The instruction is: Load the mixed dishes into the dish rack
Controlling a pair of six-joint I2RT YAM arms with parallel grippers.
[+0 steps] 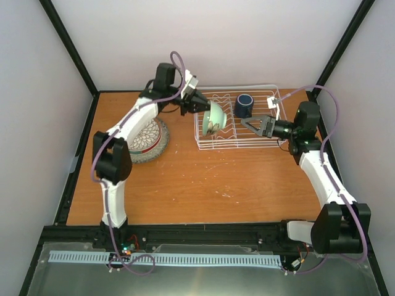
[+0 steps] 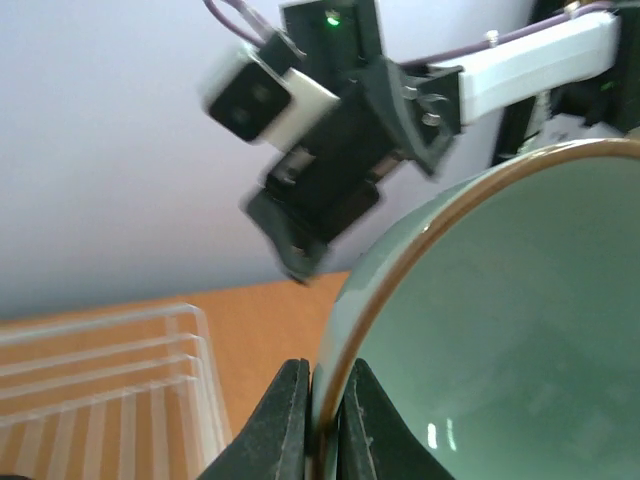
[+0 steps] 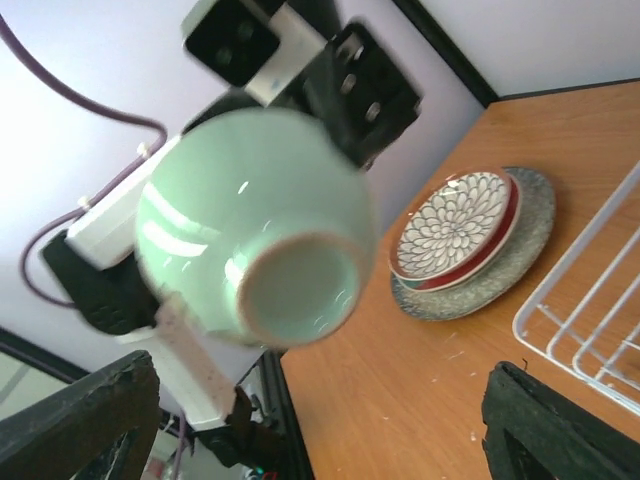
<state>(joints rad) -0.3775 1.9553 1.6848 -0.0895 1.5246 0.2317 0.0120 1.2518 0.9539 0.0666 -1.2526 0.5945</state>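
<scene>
- Two fingers of the left gripper (image 2: pixel 322 412) are pressed together on the rim of the small pale green bowl (image 2: pixel 500 330), one inside the wall and one outside.
- Held that way, the bowl (image 1: pixel 215 117) is tipped on edge over the left part of the dish rack (image 1: pixel 265 145). Its foot faces the right arm. Whether it touches the wires I cannot tell.
- Across from it, the right gripper (image 1: pixel 254 125) hovers over the right half of the rack with its jaws spread wide and holding nothing. Its wrist view looks straight at the foot of the bowl (image 3: pixel 255 230).
- Judging by this, the step in hand is passing the bowl to the right gripper, and the right arm seems placed to take it over.
- Next, the right gripper needs to close on the bowl. The left pinch should let go only once the right gripper holds it; before that it could fall.
- Standing in the rack's far part, between the two grippers, is the dark blue mug (image 1: pixel 244 105). It limits room to the right of the bowl.
- Left of the rack on the table (image 1: pixel 203 185) lies the plate stack: the petal-patterned plate (image 3: pixel 455 225) on top, a red-rimmed plate (image 3: pixel 508 225) under it, and the large speckled grey plate (image 3: pixel 525 255) at the bottom.
- No pale green plate can be made out in the stack.
</scene>
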